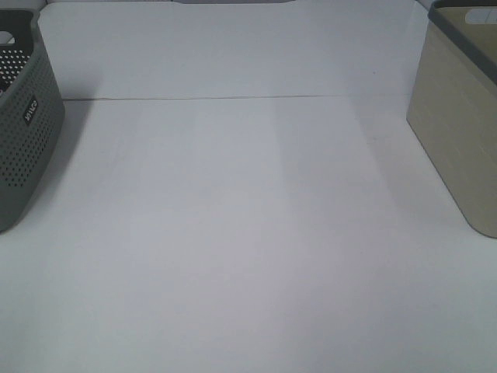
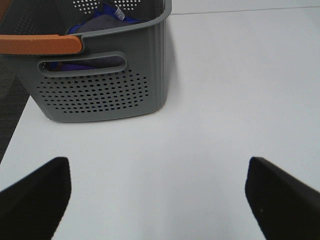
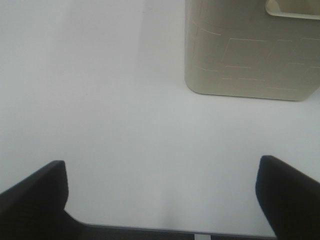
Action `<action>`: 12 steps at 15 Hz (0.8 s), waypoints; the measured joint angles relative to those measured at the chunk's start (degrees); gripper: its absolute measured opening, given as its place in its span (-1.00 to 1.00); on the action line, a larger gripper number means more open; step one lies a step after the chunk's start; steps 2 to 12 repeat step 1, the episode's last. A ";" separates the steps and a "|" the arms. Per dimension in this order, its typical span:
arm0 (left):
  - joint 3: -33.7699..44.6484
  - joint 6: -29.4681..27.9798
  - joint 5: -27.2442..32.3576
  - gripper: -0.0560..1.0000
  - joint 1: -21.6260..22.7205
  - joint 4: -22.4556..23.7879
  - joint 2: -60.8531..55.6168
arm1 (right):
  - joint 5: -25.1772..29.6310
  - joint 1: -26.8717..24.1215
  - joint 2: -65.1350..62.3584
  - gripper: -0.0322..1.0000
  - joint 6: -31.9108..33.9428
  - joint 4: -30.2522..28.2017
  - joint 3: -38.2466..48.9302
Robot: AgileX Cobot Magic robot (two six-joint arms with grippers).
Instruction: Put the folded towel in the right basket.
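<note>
While the wide white surface (image 1: 248, 233) lies bare across its middle in the high view, a basket stands at each side edge. At the left edge sits a grey perforated plastic basket (image 1: 23, 116) with rounded corners and a small label on its wall; at the right edge, toward the far corner, sits a beige plastic basket with a dark grey rim (image 1: 458, 116). The two are well apart, with the whole breadth of the surface between them.

In the left wrist view the grey perforated plastic basket (image 2: 100, 85) stands ahead of the left pincer (image 2: 157, 195), whose two black fingers (image 2: 35, 195) are spread wide with only bare surface between them; it grips nothing. An orange handle (image 2: 40, 44) runs along the basket's rim above a slotted hand-hold. Inside, through the open top and the slot, a bundle of blue and purple cloth (image 2: 97, 22) shows, with a grey piece lying on it; whether this is the folded towel I cannot tell, and no towel shows anywhere on the surface.

In the right wrist view the right pincer (image 3: 162, 197) is likewise spread wide and empty, its black fingers (image 3: 32, 200) hanging over bare surface near an edge. Ahead of it stands the beige basket (image 3: 250, 55), its wall marked with a faint brick-like relief and a hand-hold slot near the rim. Its inside is hidden.
</note>
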 joint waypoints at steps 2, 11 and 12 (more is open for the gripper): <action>0.00 0.00 0.00 0.77 0.00 0.00 0.00 | 0.00 0.00 0.00 0.96 0.00 0.00 0.00; 0.00 0.00 0.00 0.77 0.00 0.00 0.00 | 0.00 0.00 0.00 0.96 0.00 0.00 0.00; 0.00 0.00 0.00 0.77 0.00 0.00 0.00 | 0.00 0.00 0.00 0.96 0.00 0.00 0.00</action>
